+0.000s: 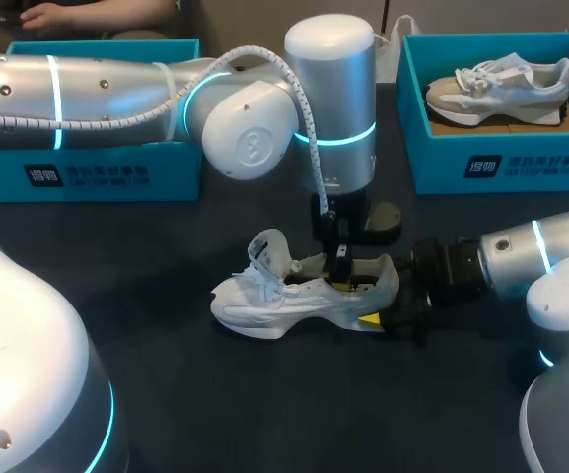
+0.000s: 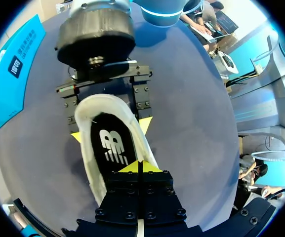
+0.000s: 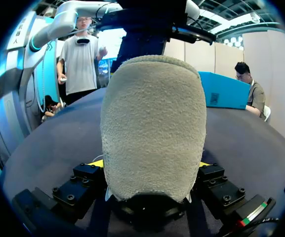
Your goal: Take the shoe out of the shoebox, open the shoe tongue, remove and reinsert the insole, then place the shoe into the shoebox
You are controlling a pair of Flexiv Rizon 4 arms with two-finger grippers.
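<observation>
Shoe: white trainer [image 1: 294, 301], resting on its sole at the middle of the counter [image 1: 264, 404], toe to 9 o'clock, heel [image 3: 152, 123] to 3 o'clock; outside any box.
Tongue: the tongue [image 1: 269, 246] is raised and pushed toward the toe; the shoe's throat is open.
Insole: the insole [image 2: 113, 145] is dark with a pale logo and lies inside the shoe, flat as far as shows.
Left end effector: the left end effector [image 2: 139, 168] comes down from 12 o'clock into the shoe's opening. Its fingers are together, the yellow tips meeting at the insole. I cannot tell whether any of the insole is pinched between them.
Right end effector: the right end effector [image 3: 149, 168] comes in from 3 o'clock and is clamped on the heel, one yellow tip at each side of it.
Shoebox: the shoebox [image 1: 87, 172] is teal and open, at 10 o'clock from the shoe and well apart; its inside is mostly hidden by the arm.
Second box: the second box [image 1: 521, 168] is teal, at 2 o'clock, and holds another shoe [image 1: 501, 84].
Done, by judgement: shoe out of the box; tongue opened.
In hand, by judgement: the insole step. I cannot tell whether it is about to be lifted or has just been pressed back in.
Left to do: the return to the shoebox at least; possibly the whole insole cycle first.
</observation>
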